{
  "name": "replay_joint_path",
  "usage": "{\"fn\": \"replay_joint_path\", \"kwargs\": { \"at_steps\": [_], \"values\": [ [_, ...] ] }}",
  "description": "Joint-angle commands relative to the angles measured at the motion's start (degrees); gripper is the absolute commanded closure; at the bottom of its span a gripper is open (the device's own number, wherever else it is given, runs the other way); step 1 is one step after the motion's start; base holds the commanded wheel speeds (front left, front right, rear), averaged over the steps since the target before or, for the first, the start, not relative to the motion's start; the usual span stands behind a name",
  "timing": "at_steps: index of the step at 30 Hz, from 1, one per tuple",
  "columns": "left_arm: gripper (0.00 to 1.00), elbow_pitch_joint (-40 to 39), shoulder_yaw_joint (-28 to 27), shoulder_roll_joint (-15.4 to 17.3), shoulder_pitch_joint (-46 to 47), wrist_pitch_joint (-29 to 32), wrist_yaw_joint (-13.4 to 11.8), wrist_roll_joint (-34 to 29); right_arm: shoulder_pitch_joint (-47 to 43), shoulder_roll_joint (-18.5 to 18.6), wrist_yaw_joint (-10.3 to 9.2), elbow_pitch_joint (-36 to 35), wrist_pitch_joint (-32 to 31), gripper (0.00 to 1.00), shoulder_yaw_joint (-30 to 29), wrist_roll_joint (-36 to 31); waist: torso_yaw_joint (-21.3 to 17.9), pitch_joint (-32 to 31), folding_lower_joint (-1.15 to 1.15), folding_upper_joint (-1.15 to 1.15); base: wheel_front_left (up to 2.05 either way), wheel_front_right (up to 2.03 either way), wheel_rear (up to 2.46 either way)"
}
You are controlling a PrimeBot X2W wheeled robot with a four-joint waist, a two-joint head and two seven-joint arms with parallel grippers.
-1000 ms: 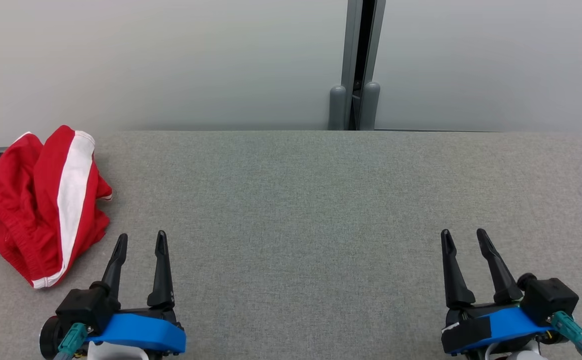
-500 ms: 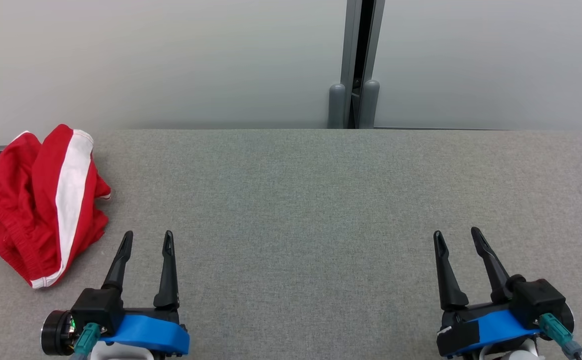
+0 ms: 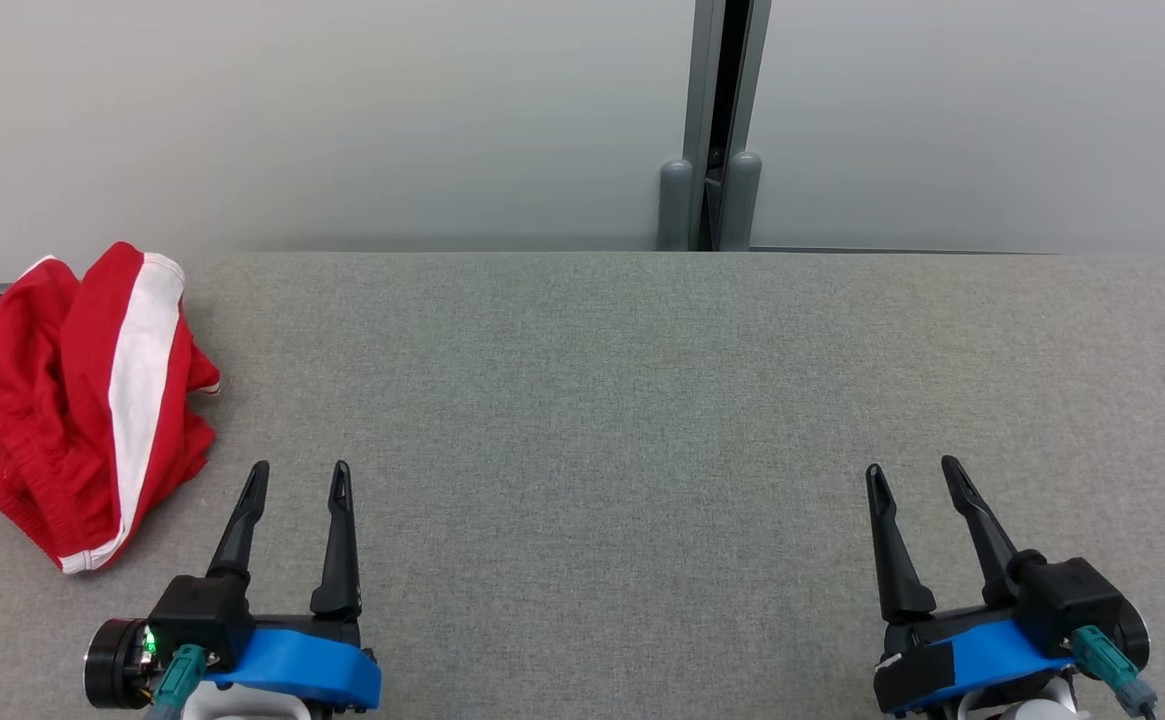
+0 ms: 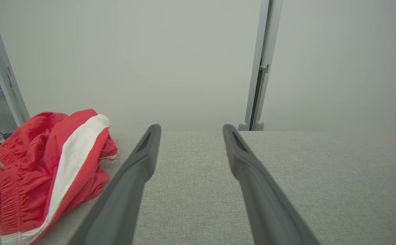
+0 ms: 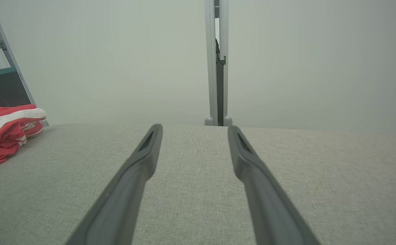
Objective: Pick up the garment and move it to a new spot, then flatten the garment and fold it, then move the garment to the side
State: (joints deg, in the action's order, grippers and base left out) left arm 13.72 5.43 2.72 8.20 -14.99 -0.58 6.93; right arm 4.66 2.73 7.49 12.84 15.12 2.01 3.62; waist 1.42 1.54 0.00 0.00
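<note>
red shorts (image 3: 72, 410) with a white side stripe are crumpled in a heap just left of the left gripper (image 3: 300, 468) and a bit ahead of its fingertips, not touching. its fingers are spread wide, nothing in them. same for the right gripper (image 3: 912, 465), well apart from the shorts over the grey fabric tabletop (image 3: 602, 400).

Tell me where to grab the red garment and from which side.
Pinch the raised fold along the white stripe of the red garment, probably from above with the open left gripper, the nearer one. The garment lies crumpled in a heap at the left edge of the table, so the bunched ridge gives cloth to close on.
</note>
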Motion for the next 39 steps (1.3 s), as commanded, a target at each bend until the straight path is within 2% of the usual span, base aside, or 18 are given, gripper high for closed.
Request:
{"fn": "replay_joint_path", "kwargs": {
  "at_steps": [1, 11, 18, 26, 39],
  "values": [
    [0.00, 0.16, -0.22, 0.31, 0.50, -0.30, -0.21, 0.04, 0.70, 0.27, 0.01, 0.21, 0.06, 0.00, -0.10, 0.08, 0.03, 0.01, 0.00, 0.00, 0.00, 0.00, 0.00],
    [0.00, 0.30, -0.42, 0.31, 0.58, -0.30, 0.00, 0.04, 0.93, 0.27, 0.01, 0.48, 0.06, 0.00, -0.13, 0.28, 0.49, 0.13, 0.00, 0.00, 0.00, 0.00, 0.00],
    [0.00, 0.18, -0.32, 0.30, 1.12, -0.30, -0.11, -0.16, 1.14, 0.26, 0.01, 0.06, 0.05, 0.00, -0.44, 0.41, 2.66, 0.93, 0.00, 0.00, 0.00, 0.00, 0.00],
    [0.00, 0.11, -0.74, 0.32, 1.87, -0.25, -0.15, -0.41, 1.50, 0.25, 0.01, -0.15, 0.05, 0.00, -0.62, 0.51, 7.06, 1.94, 0.00, 0.00, 0.00, 0.00, 0.00],
    [0.00, -0.12, -1.58, 0.28, 1.82, -0.25, -0.43, 0.54, 2.21, 0.24, 0.01, 0.13, 0.06, 0.00, -1.40, -0.71, 18.31, 3.27, 0.00, 0.00, 0.00, 0.00, 0.00]
  ]
}}
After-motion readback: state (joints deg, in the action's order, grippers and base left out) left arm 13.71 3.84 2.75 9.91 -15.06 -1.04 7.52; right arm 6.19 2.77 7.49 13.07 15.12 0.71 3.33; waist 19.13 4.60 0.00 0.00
